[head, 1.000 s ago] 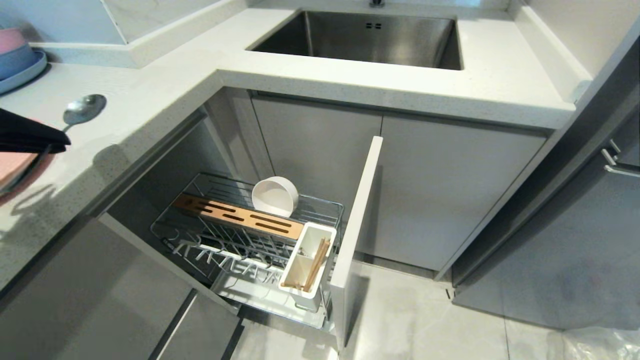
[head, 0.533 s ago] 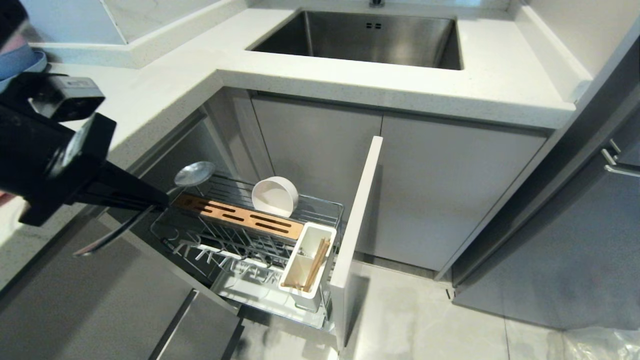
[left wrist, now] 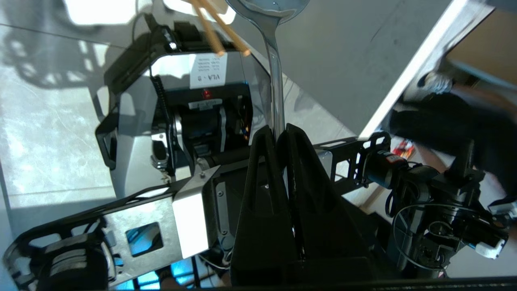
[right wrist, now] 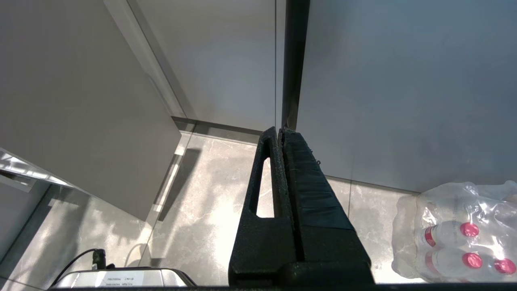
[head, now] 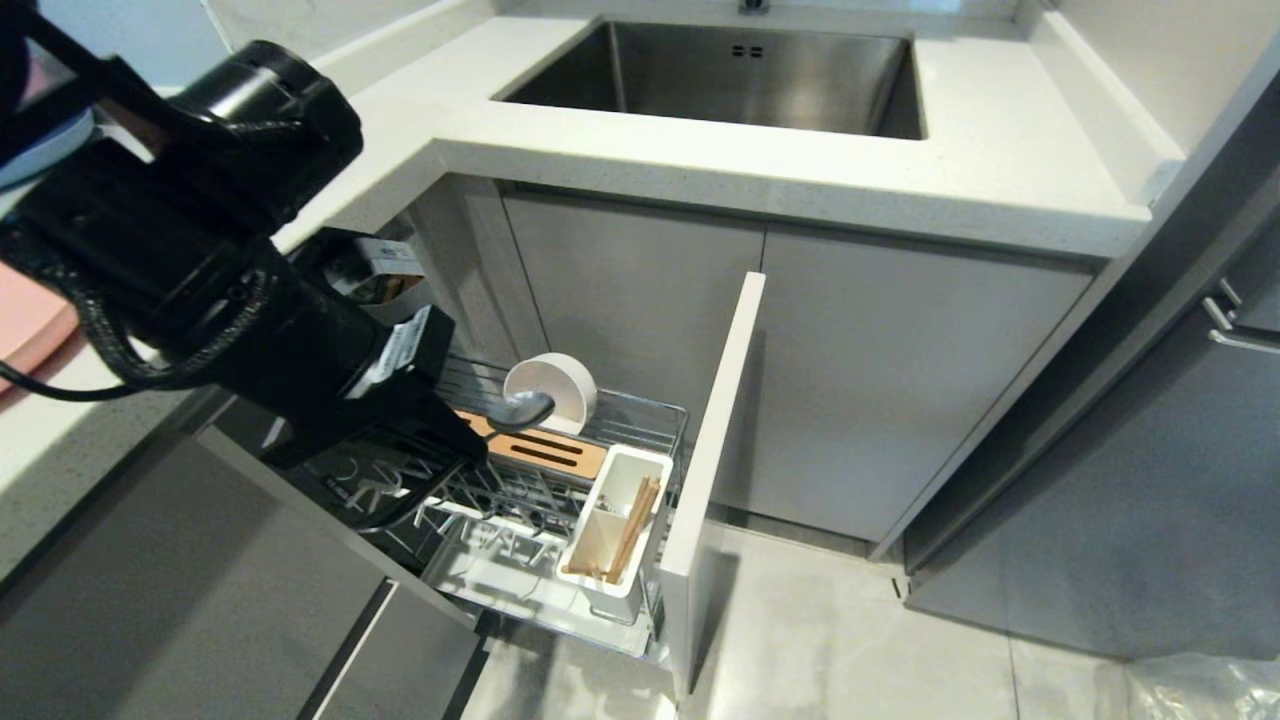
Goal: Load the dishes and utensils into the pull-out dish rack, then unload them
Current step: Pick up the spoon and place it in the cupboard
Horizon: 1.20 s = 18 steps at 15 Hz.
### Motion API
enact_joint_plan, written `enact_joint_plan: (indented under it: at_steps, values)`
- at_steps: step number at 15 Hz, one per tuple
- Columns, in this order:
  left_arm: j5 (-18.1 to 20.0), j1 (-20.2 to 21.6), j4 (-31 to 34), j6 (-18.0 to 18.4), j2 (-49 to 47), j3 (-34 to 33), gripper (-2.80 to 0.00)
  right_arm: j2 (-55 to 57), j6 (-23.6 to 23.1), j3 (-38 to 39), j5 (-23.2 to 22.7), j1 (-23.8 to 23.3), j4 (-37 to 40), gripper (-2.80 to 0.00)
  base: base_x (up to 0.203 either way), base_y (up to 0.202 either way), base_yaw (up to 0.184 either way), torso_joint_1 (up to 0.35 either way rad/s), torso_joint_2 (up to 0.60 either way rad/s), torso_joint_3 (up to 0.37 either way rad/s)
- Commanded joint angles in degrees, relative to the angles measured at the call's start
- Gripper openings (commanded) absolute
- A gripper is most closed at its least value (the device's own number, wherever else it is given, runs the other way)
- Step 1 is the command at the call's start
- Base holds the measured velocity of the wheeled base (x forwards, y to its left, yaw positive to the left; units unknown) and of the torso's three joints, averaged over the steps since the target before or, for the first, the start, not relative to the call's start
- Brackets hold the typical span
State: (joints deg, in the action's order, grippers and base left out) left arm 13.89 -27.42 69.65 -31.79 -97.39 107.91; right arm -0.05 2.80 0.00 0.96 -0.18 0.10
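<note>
The left gripper (left wrist: 279, 131) is clamped on the spoon (left wrist: 276, 81), both fingers pinched flat against the thin handle with no gap showing; the handle runs straight out from the tips and the bowl of the spoon sits at the far end, well clear of the pads. As a judgement, the spoon is light, rigid and smooth polished metal, so it is apt to swivel or slide in a narrow pinch; a hold on the flat middle of the handle, as here, seems the sound place, since the bowl is curved and would squirm out; weight is no worry, rotation is.

In the head view the left gripper (head: 470, 440) hangs above the pull-out dish rack (head: 640, 415), the spoon (head: 520, 408) jutting beyond the fingertips over the slotted wooden strip (head: 545, 452); just past the spoon's bowl the cream-white bowl (head: 550, 392) stands on edge in the wires; below and ahead of the tips the white caddy (head: 625, 500) holds the chopsticks (head: 632, 530) leaning in one compartment, the likely berth for the spoon too. Behind the arm, on the counter, an edge of the pink plate (head: 25, 325) shows, not yet loaded.

The right gripper (right wrist: 282, 135) is parked low by the cabinet fronts, fingers pressed together on nothing.
</note>
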Motion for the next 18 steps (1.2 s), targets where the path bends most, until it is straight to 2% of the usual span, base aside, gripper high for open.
enact_joint_plan:
  at_steps: [1,6,14,18]
  values:
    - [0.0,-1.5,0.4,-0.5,-4.8,1.5,-2.80,0.0,0.0,0.1,0.0,0.0,0.0,-2.80,0.000,0.000,0.000,0.000,0.00,0.000]
    - [-2.2,-2.9,0.1,-1.6,-14.0,3.5,-2.80,0.0,0.0,0.1,0.0,0.0,0.0,-2.80,0.000,0.000,0.000,0.000,0.00,0.000]
    - [-2.2,-1.2,-6.2,-1.4,-22.0,4.7,-2.80,0.0,0.0,0.1,0.0,0.0,0.0,-2.80,0.000,0.000,0.000,0.000,0.00,0.000]
    - [-1.7,-1.2,-7.3,-1.3,-23.4,4.7,-2.80,0.0,0.0,0.1,0.0,0.0,0.0,-2.80,0.000,0.000,0.000,0.000,0.00,0.000]
